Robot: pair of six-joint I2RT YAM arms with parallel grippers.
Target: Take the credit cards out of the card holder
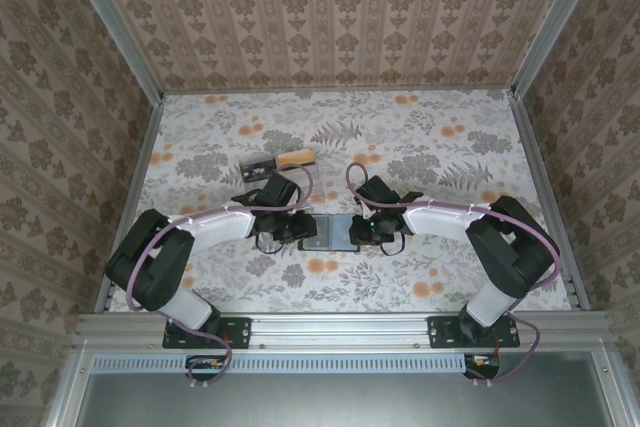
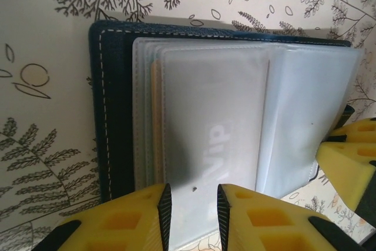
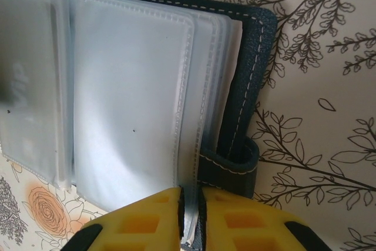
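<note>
Looks well along: on the worktop [image 1: 480, 147], card holder [image 1: 330, 234] open flat at centre between both arms, 2 credit cards [image 1: 262, 165] already out behind the left arm, 1 black, 1 tan-orange [image 1: 296, 157]. Possibly 1 more to pull: yellowish edge [image 2: 155, 121] tucked among the pockets. Left hand [image 2: 194, 204]: narrowly parted over a pocket's near edge, grip unclear. Right hand [image 3: 191, 204]: nearly pressed together, pinching a clear sleeve [image 3: 190, 227] by its edge.

Top view's evenly lit, soft and a bit warm, just faint shadows on the table [image 1: 450, 162]. Wrist cams are bright, the wallet [image 2: 217, 116] plastic hazy with glare, and the yellow fingers [image 3: 147, 221] blurry up close.
</note>
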